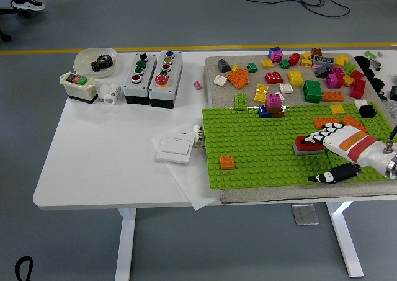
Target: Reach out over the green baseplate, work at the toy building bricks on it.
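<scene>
- One hand is in our view: the right hand [335,149], white with an orange band, which reaches in from the right edge over the green baseplate [260,151].
- We see its fingers [324,136] lying on top of a red brick [308,145] stacked on a grey one on the baseplate; the thumb [327,175] sticks out apart, nearer the front edge.
- We cannot tell whether the fingers clamp the brick or only rest on it.
- We see a small orange brick [227,162] alone near the baseplate's front left corner.
- At the baseplate's far edge stands a small stack with a magenta brick [275,99] on top, and a green brick [241,101] stands to its left.
- Behind, on a grey mat [214,67], many loose bricks [291,76] lie scattered.
- On the white surface [105,151] to the left we see a white wall switch [174,149] on paper, two push-button boxes [152,78], a bowl with a black gear [102,62], and a small switch unit [79,85].
</scene>
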Robot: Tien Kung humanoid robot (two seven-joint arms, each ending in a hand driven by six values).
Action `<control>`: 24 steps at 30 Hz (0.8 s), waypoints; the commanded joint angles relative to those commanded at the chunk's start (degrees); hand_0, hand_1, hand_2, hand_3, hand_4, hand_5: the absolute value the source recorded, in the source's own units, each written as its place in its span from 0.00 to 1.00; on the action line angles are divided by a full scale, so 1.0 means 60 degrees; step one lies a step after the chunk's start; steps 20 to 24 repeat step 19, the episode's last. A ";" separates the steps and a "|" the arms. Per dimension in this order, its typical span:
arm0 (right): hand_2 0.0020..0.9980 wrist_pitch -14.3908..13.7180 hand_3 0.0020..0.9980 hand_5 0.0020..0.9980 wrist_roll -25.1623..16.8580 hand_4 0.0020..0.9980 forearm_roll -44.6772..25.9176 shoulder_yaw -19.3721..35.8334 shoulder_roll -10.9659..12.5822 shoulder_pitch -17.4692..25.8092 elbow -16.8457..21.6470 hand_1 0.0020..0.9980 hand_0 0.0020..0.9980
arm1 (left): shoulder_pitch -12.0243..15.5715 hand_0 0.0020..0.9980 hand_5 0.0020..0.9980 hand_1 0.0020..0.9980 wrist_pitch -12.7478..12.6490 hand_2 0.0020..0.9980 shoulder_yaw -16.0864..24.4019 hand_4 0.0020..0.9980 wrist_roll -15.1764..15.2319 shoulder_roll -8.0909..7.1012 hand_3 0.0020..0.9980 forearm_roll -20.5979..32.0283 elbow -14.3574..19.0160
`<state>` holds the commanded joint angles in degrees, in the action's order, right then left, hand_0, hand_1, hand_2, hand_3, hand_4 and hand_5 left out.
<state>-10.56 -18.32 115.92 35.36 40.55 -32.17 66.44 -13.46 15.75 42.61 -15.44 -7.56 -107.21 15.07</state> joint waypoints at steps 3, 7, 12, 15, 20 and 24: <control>0.85 -0.0002 0.86 0.73 0.0005 0.93 -0.0005 -0.0014 -0.0007 -0.0008 -0.0041 0.83 0.93 | 0.0000 0.77 0.60 0.77 0.0006 0.77 -0.0007 0.68 -0.0001 -0.0001 0.60 0.0010 0.0001; 0.85 0.0006 0.86 0.73 0.0018 0.93 0.0006 -0.0044 -0.0013 -0.0014 -0.0071 0.83 0.93 | 0.0000 0.77 0.60 0.77 0.0017 0.77 -0.0016 0.68 -0.0003 -0.0004 0.60 0.0024 0.0003; 0.85 0.0027 0.86 0.73 0.0039 0.93 0.0032 -0.0082 -0.0006 -0.0009 -0.0062 0.83 0.93 | -0.0003 0.77 0.60 0.77 0.0029 0.77 -0.0033 0.68 -0.0002 -0.0009 0.60 0.0042 0.0004; 0.85 0.0050 0.86 0.73 0.0053 0.93 0.0043 -0.0113 0.0005 0.0008 -0.0040 0.83 0.93 | 0.0004 0.77 0.60 0.76 0.0035 0.77 -0.0025 0.68 0.0002 -0.0005 0.60 0.0034 0.0004; 0.85 0.0067 0.86 0.73 0.0070 0.93 0.0054 -0.0168 0.0010 0.0015 -0.0037 0.83 0.93 | 0.0016 0.77 0.60 0.76 0.0053 0.77 -0.0016 0.68 0.0009 -0.0003 0.60 0.0014 0.0006; 0.85 0.0067 0.86 0.73 0.0070 0.93 0.0054 -0.0168 0.0010 0.0015 -0.0037 0.83 0.93 | 0.0016 0.77 0.60 0.76 0.0053 0.77 -0.0016 0.68 0.0009 -0.0003 0.60 0.0014 0.0006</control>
